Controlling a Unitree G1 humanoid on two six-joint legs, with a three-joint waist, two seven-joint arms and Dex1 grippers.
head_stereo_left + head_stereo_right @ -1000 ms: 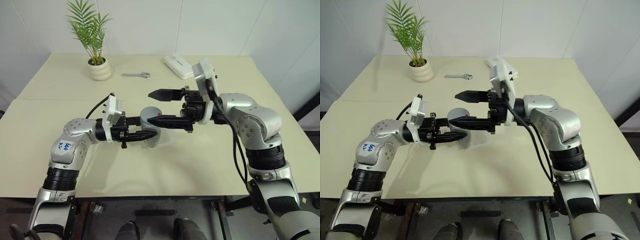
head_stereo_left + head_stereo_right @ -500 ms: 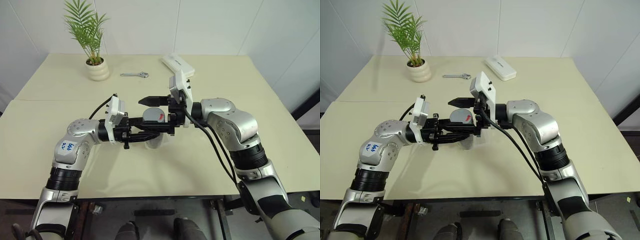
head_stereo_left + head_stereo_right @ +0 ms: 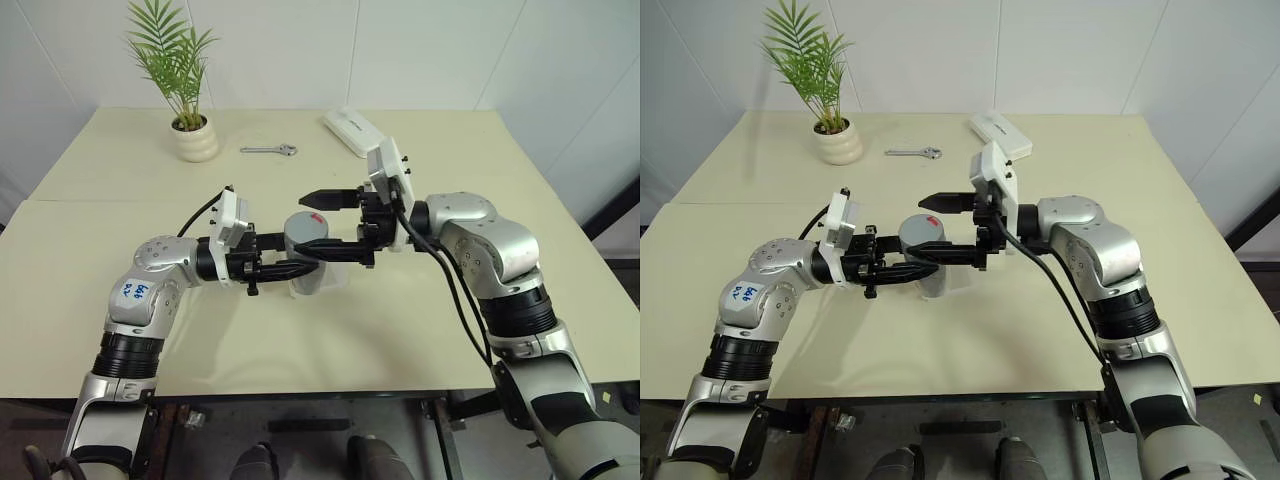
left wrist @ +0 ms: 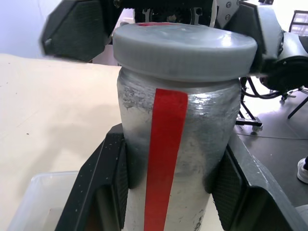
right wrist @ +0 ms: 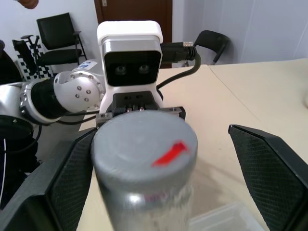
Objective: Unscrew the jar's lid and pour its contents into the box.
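The left gripper (image 3: 290, 268) clamps the small translucent grey jar with a red stripe (image 4: 175, 159) upright above the clear plastic tray (image 4: 36, 202), its round grey lid (image 5: 144, 144) on, between the right gripper's (image 3: 318, 220) wide-open fingers.

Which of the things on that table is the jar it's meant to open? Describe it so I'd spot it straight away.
Look to the middle of the cream table, where the two arms meet. The jar stands upright there, clamped in the left gripper, above the clear box. It is grey and translucent, with a red stripe down its side and a grey lid.
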